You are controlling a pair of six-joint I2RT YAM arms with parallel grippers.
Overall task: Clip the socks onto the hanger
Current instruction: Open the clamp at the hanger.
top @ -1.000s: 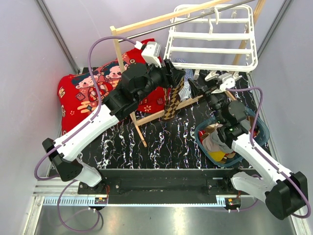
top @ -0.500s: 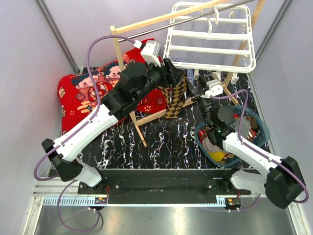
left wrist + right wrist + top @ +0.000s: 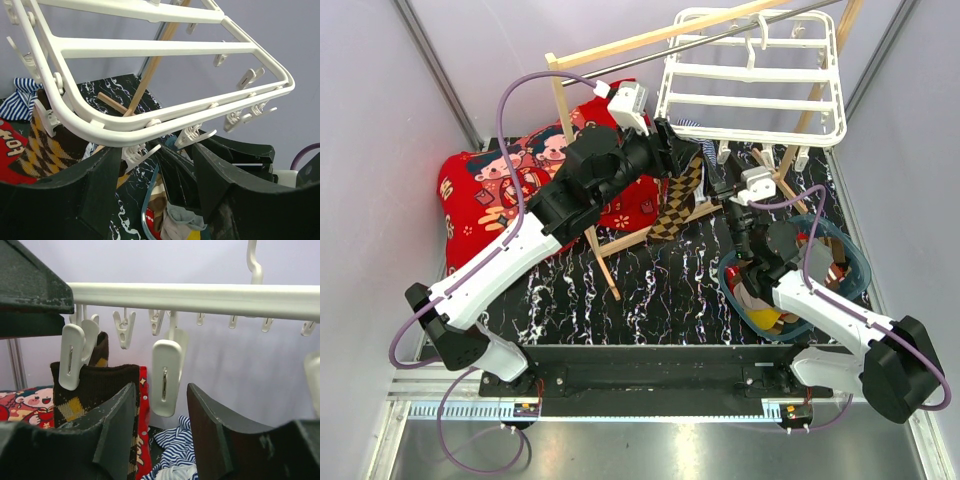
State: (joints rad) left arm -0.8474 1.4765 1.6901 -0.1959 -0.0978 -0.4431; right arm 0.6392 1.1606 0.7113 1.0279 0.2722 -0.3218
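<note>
One checkered sock (image 3: 95,385) hung pegged on the hanger (image 3: 200,296); others (not yet clipped) lay in the basket (image 3: 861,258). The left gripper (image 3: 157,150) and right gripper (image 3: 161,390) both gaped, grasping nothing

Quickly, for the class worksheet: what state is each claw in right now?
Left claw: open, holding nothing.
Right claw: open, with a white peg hanging between its fingers, not gripped.
</note>
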